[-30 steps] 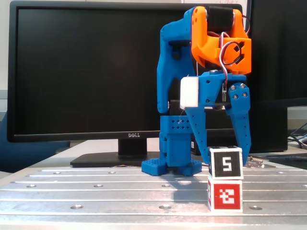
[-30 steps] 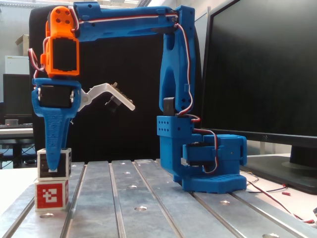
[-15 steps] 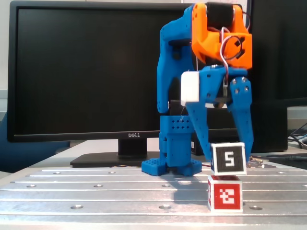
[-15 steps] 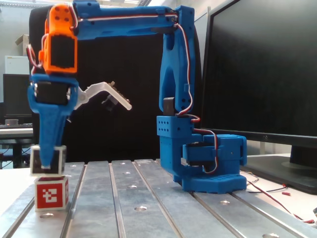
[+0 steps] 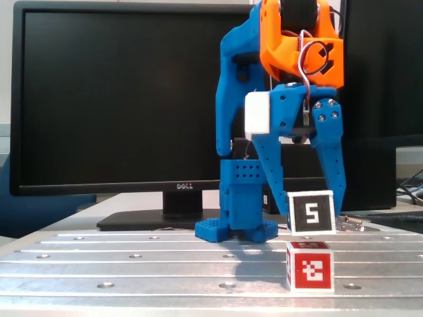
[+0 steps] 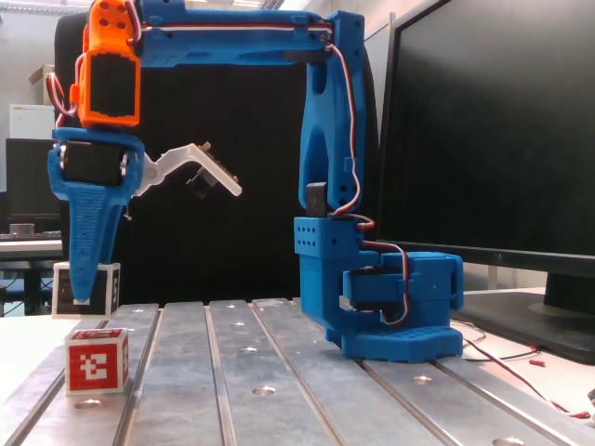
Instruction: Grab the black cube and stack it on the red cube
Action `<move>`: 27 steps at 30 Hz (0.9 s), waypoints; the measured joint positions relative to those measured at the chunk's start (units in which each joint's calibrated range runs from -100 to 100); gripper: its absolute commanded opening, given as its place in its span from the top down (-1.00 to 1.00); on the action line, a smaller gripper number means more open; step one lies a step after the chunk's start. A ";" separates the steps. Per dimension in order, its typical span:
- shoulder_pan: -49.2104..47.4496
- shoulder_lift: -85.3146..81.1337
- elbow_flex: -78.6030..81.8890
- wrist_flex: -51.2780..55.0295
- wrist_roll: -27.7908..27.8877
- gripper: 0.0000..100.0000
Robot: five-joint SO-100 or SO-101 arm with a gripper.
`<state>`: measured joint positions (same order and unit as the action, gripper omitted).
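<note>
The black cube (image 5: 311, 212), judged light, rigid and smooth-faced, is pinched by opposite side faces in the closed gripper (image 5: 308, 218), held clear above the red cube (image 5: 310, 266); a centred side grip is advised.

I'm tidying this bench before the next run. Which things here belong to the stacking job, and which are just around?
Job:
black cube, held in the gripper, lifted clear
red cube, on the table

Just around:
Dell monitor
loose wires
</note>
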<state>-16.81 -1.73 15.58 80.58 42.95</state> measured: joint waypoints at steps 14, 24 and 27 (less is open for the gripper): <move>0.07 0.00 1.90 -1.03 0.00 0.65; 0.07 0.17 3.71 -2.32 0.00 0.65; 0.07 0.17 3.71 -2.15 -0.05 0.65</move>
<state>-16.74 -1.56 19.29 78.43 42.90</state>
